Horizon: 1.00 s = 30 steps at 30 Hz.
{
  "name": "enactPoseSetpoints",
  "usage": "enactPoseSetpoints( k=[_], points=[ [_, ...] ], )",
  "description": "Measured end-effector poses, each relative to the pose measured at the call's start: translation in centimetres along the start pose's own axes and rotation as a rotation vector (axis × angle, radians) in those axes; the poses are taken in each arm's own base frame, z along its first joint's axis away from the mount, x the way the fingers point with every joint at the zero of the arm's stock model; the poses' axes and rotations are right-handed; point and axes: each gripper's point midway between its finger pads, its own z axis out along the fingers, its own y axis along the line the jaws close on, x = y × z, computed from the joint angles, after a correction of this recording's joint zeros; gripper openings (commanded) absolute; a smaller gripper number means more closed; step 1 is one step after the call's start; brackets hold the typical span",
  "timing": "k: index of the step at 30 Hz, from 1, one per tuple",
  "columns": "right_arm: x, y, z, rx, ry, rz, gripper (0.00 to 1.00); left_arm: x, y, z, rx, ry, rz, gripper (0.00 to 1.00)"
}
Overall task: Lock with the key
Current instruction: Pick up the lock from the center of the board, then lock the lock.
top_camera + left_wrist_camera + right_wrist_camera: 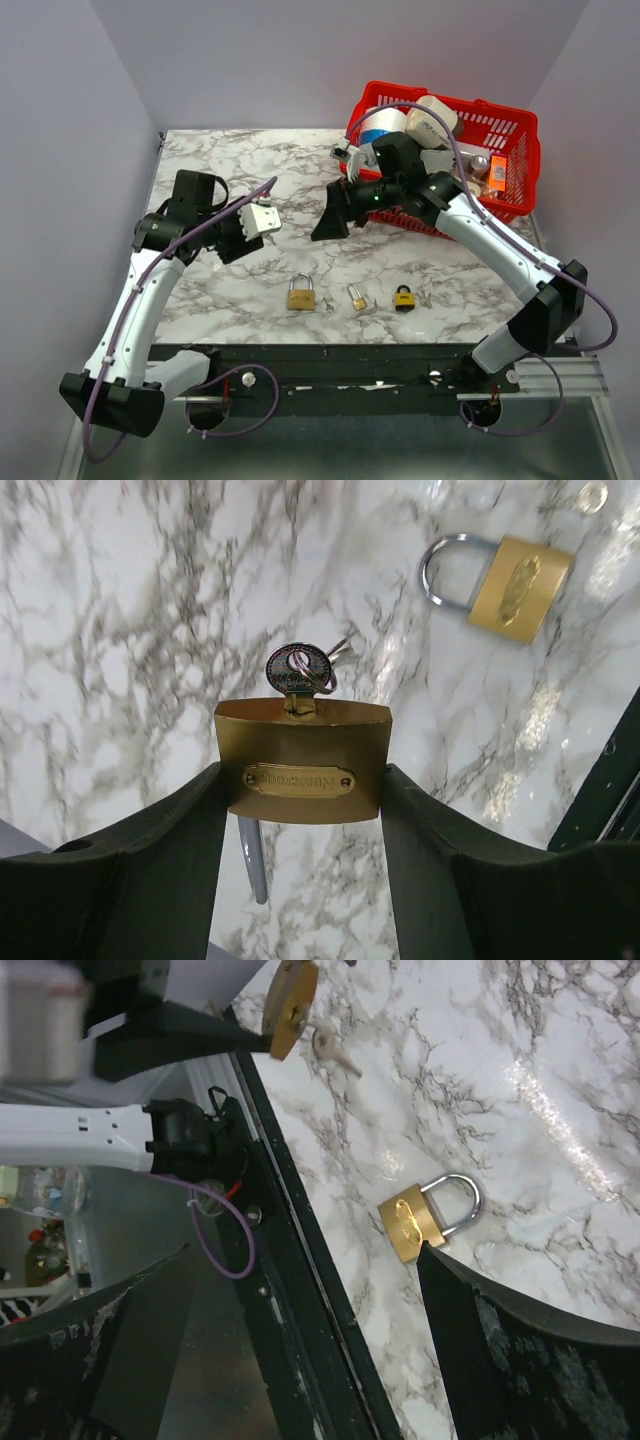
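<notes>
Left gripper (302, 785) clamps padlock (302, 745) — key (297, 669) in.
Key juts past jaws — likely for right gripper (305, 1255), jaws apart, to turn.

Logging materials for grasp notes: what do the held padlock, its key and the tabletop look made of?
The held padlock looks brass: brushed golden sheen, embossed plate. Its key seems steel-like: dark grey, faintly shiny. The tabletop shows glossy marble veining; real stone or laminate, unclear.

A white marble-patterned table (200, 170) stands between pale lilac walls (60, 100); light glints on its top, and a black rail (300, 352) runs along its near edge.
</notes>
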Motion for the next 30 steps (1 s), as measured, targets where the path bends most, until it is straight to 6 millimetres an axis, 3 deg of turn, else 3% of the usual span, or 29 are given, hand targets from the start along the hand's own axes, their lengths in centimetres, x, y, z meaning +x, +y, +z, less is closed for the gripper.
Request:
enactPoseSetpoints(
  k=[5, 9, 13, 19, 22, 24, 30],
  points=[
    [-1.3, 0.3, 2.5, -0.059, 0.008, 0.047, 0.99, -5.6, -2.1, -1.0, 0.036, -0.111, 0.126, 0.32],
    [-1.6, 1.7, 3.9, -0.121, 0.015, 0.039, 0.99, -7.7, -4.3, -1.0, 0.091, -0.135, 0.206, 0.31],
    [-1.8, 3.1, 4.3, -0.166, 0.011, 0.022, 0.94, -8.0, -5.7, -0.7, 0.122, -0.112, 0.25, 0.31],
    [-0.5, 3.7, 5.1, -0.214, 0.032, 0.055, 0.88, -8.1, -6.0, -0.7, 0.11, -0.086, 0.264, 0.3],
    [0.9, 3.4, 5.6, -0.222, 0.064, 0.112, 0.81, -8.3, -5.9, -0.6, 0.097, -0.085, 0.268, 0.29],
    [1.4, 3.5, 5.8, -0.232, 0.076, 0.135, 0.72, -8.4, -5.8, -0.6, 0.088, -0.084, 0.268, 0.29],
    [1.2, 4.3, 6.5, -0.271, 0.077, 0.165, 0.59, -8.5, -5.8, -0.6, 0.078, -0.082, 0.268, 0.29]
  ],
)
